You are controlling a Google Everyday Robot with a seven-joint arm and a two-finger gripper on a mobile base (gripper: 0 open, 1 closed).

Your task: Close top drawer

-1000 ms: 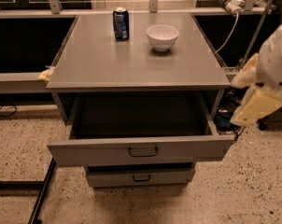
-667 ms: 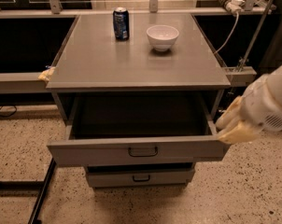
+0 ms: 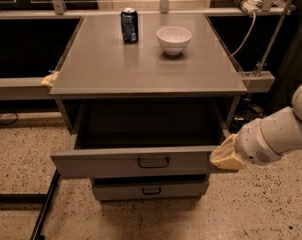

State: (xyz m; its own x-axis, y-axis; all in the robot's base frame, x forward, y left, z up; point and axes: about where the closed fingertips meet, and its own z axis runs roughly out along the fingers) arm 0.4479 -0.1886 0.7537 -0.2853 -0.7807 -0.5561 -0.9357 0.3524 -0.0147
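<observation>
The single camera view looks down on a grey metal cabinet (image 3: 141,71) standing on a speckled floor (image 3: 271,209). The top drawer (image 3: 106,163) is pulled well out, its dark inside open to view and its dark loop handle (image 3: 153,162) at the middle of the front panel. Below it, a narrower lower drawer (image 3: 126,190) is out only slightly.

The gripper (image 3: 226,156), tan in colour, comes in from the right on a white arm (image 3: 278,134). It sits at the right end of the top drawer's front panel and seems to press against that corner. Whether it is open or closed cannot be told, and it holds nothing that shows.

On the cabinet's top, towards the back, stand a blue can (image 3: 129,25) and, to its right and apart from it, a white bowl (image 3: 174,39).
</observation>
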